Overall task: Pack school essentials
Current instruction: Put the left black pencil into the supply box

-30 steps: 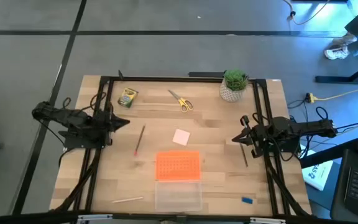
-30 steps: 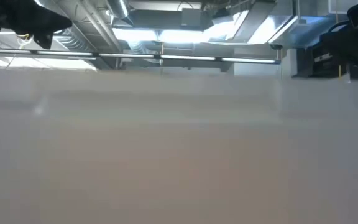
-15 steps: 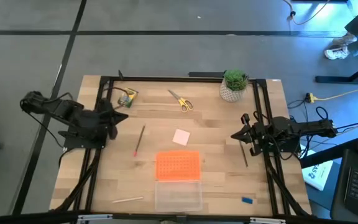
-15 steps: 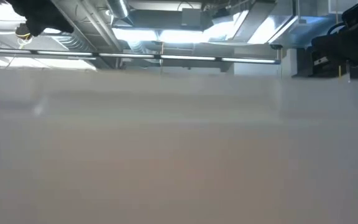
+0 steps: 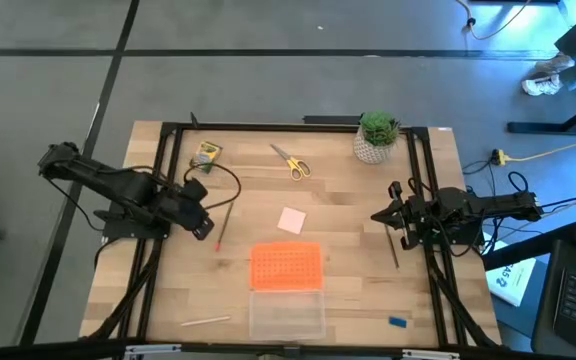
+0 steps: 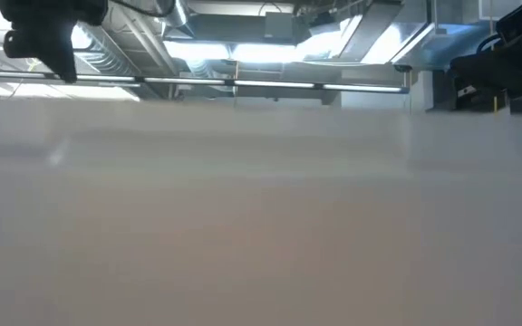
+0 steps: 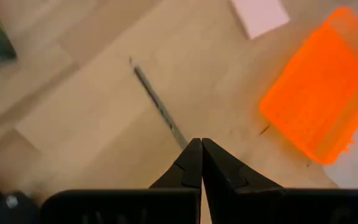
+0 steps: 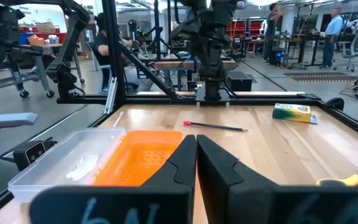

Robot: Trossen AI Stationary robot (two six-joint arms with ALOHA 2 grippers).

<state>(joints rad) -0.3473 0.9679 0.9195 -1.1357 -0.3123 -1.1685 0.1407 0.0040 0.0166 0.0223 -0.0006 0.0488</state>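
My left gripper (image 5: pixel 206 226) (image 7: pixel 196 145) is shut and points down over the wooden table, high above the thin red-tipped pencil (image 5: pixel 226 218) (image 7: pixel 157 102), near its red end. The crayon box (image 5: pixel 206 153), the yellow-handled scissors (image 5: pixel 292 161), the pink pad (image 5: pixel 291 220), a pale pencil (image 5: pixel 205 321), a dark pen (image 5: pixel 393 250) and the blue piece (image 5: pixel 398 321) all lie flat on the table. My right gripper (image 5: pixel 376 217) (image 8: pixel 196 140) is shut and waits near the table's right side.
The clear case (image 5: pixel 287 312) with its orange lid (image 5: pixel 287 266) lies near the table's near edge, and it fills the low view. A potted plant (image 5: pixel 376 136) stands at the far right. Dark frame rails (image 5: pixel 168 180) run along both sides. People stand in the room beyond.
My left gripper has swung from the table's left side toward the near edge. It has tipped down and now stands over the red-tipped pencil, still shut. The right arm has kept still and no object has moved.
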